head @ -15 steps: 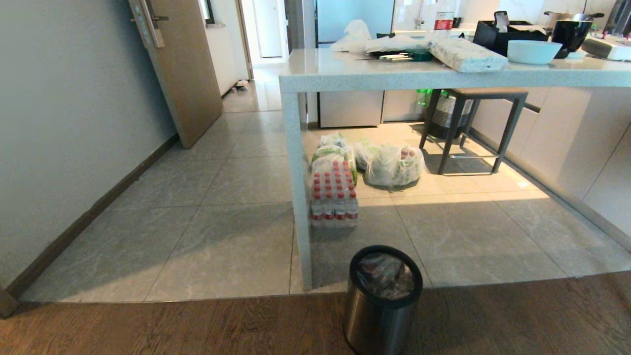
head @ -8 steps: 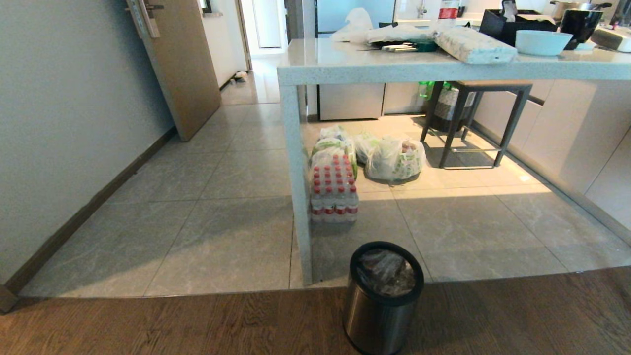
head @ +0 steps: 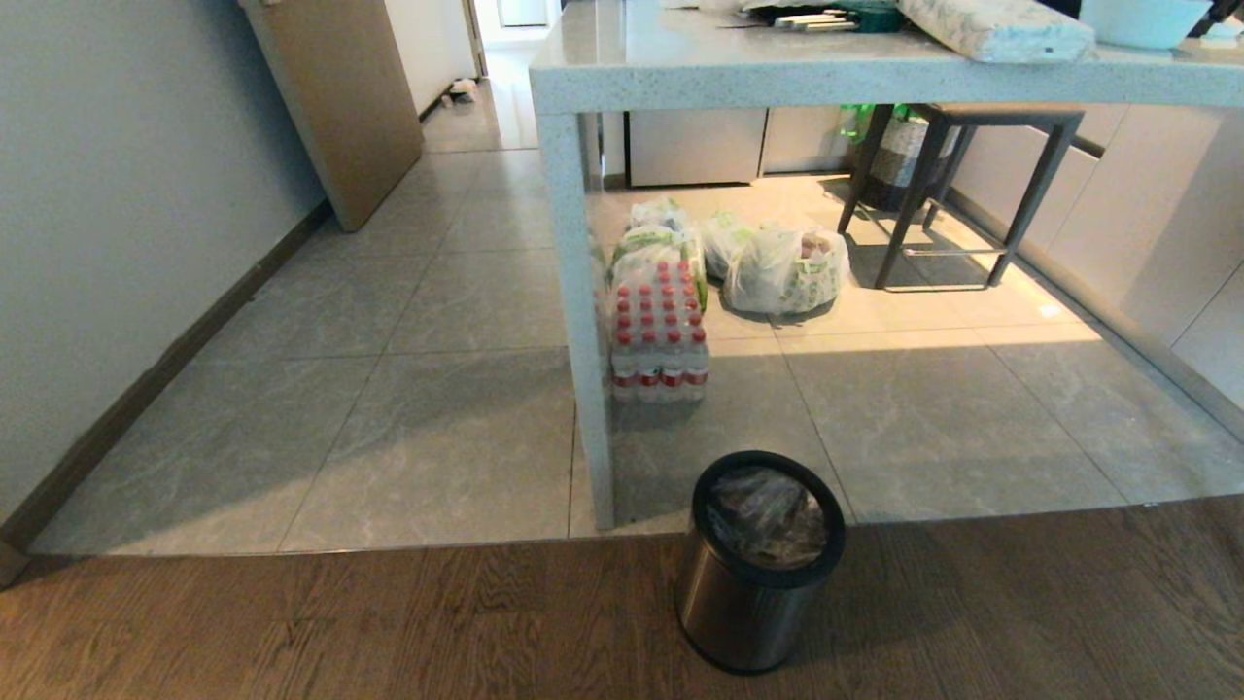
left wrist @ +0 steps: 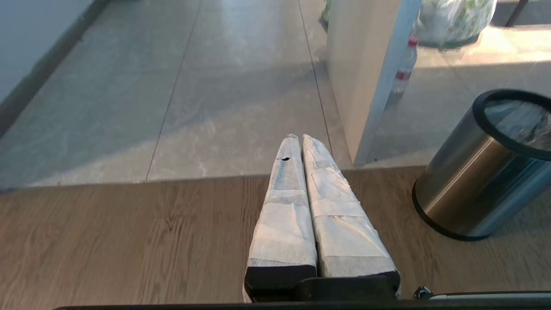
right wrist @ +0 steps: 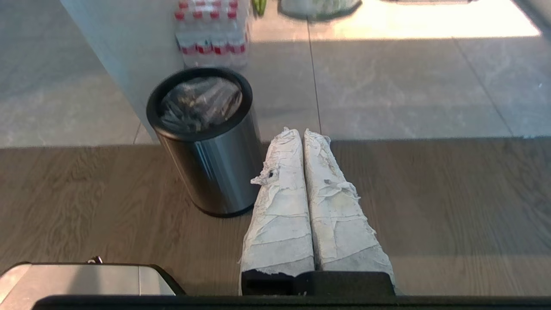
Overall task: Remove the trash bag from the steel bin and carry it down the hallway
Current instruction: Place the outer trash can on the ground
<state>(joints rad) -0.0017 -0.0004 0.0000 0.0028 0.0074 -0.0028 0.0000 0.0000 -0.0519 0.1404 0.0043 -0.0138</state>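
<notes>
both grippers, left gripper [left wrist: 299, 137] and right gripper [right wrist: 300, 131], pinched closed and empty; reaching so could topple the steel bin [head: 760, 564], low centre, or tear the trash bag [head: 767, 517]

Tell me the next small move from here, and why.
Probably open the right gripper and start bringing it over the steel bin. The trash bag sits untouched inside the rim, both grippers are shut and empty above the wooden floor, and the bin stands nearer the right gripper than the left gripper.
</notes>
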